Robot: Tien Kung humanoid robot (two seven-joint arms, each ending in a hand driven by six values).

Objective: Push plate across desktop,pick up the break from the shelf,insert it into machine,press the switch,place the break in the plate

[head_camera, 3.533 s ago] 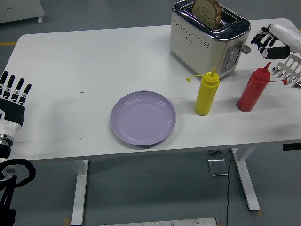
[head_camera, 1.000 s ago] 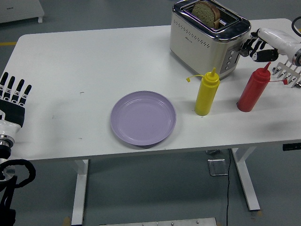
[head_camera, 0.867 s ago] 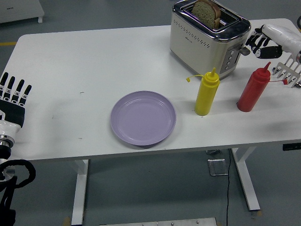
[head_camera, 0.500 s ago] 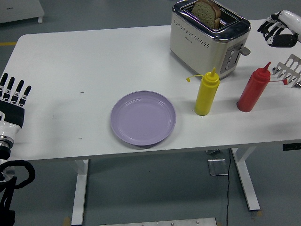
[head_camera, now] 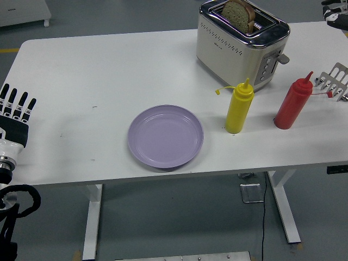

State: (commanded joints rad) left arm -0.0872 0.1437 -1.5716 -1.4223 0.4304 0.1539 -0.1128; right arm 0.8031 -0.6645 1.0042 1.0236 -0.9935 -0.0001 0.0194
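Right hand (head_camera: 336,11): only a small part shows at the far right corner of the picture, above the table's far right end; whether its fingers are open or curled cannot be told, and it holds nothing that can be seen
Left hand (head_camera: 15,109): held in the air at the left edge of the table, fingers straight and side by side, pointing away, holding nothing
Bread (head_camera: 238,14): a brown slice standing in the toaster's slot, its top above the rim
Toaster (head_camera: 241,43): cream and chrome, on the far right part of the table, its lever on the right end
Plate (head_camera: 165,136): lilac, empty, near the table's near edge, about the middle
Yellow bottle (head_camera: 239,106): upright, just right of the plate, near side of the toaster
Red bottle (head_camera: 293,101): upright, right of the yellow bottle
Rack (head_camera: 334,81): metal, at the right edge of the table, right of the red bottle
Table (head_camera: 109,70): white
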